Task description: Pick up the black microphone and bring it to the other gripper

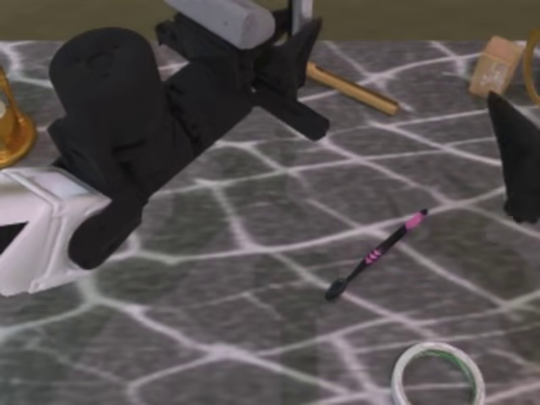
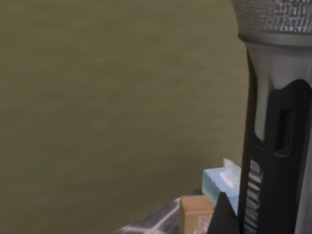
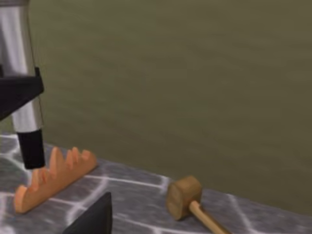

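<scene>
The black microphone (image 2: 275, 161) stood upright, lifted off the table at the top view's far middle, clamped in the left gripper (image 1: 291, 80); from above only a sliver showed, its mesh head cut off. The right gripper (image 1: 516, 160) sat at the right edge, mostly out of frame, finger spread impossible to tell. A black toothbrush (image 1: 377, 253) lay on the marble table (image 1: 211, 337), tape roll (image 1: 438, 374) nearby, partly cropped.

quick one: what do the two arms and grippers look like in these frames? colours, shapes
The left arm is bulky matte black with a white-grey angular link. The left gripper has flat, tapered black fingers. Of the right gripper only a black tapered finger shows. No cables or markings visible.
</scene>
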### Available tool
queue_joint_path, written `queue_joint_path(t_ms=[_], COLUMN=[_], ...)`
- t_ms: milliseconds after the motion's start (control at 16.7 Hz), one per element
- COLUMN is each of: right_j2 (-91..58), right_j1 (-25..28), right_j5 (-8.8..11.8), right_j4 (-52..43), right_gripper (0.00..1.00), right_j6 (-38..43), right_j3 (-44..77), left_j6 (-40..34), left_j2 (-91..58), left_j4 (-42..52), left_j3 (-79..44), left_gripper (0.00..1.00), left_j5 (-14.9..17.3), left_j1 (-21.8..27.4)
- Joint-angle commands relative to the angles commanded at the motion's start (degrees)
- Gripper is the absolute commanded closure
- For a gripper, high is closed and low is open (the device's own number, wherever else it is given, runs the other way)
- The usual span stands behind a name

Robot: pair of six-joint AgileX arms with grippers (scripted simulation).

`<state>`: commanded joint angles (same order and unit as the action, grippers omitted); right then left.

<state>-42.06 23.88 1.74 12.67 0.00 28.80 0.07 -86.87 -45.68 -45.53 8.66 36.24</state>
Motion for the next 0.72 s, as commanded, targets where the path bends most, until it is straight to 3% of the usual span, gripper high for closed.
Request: queue_joint_path(t_ms=[360, 720], right_j2=[-19.89, -24.41], right_j1=[11.41, 13.98], right_j5=[1.15, 1.39], right_j4=[6.03, 6.91], right_gripper=[0.00, 0.00], right_j6=[-0.36, -0.50], right_j3=[13.50, 16.09], left_j6=[0.00, 0.00], left_j2=[0.00, 0.00], left_j4=[0.00, 0.00], left_j3=[0.00, 0.00], left_gripper=[1.00, 1.00], left_j5=[0.00, 0.00], left_j1=[0.00, 0.00])
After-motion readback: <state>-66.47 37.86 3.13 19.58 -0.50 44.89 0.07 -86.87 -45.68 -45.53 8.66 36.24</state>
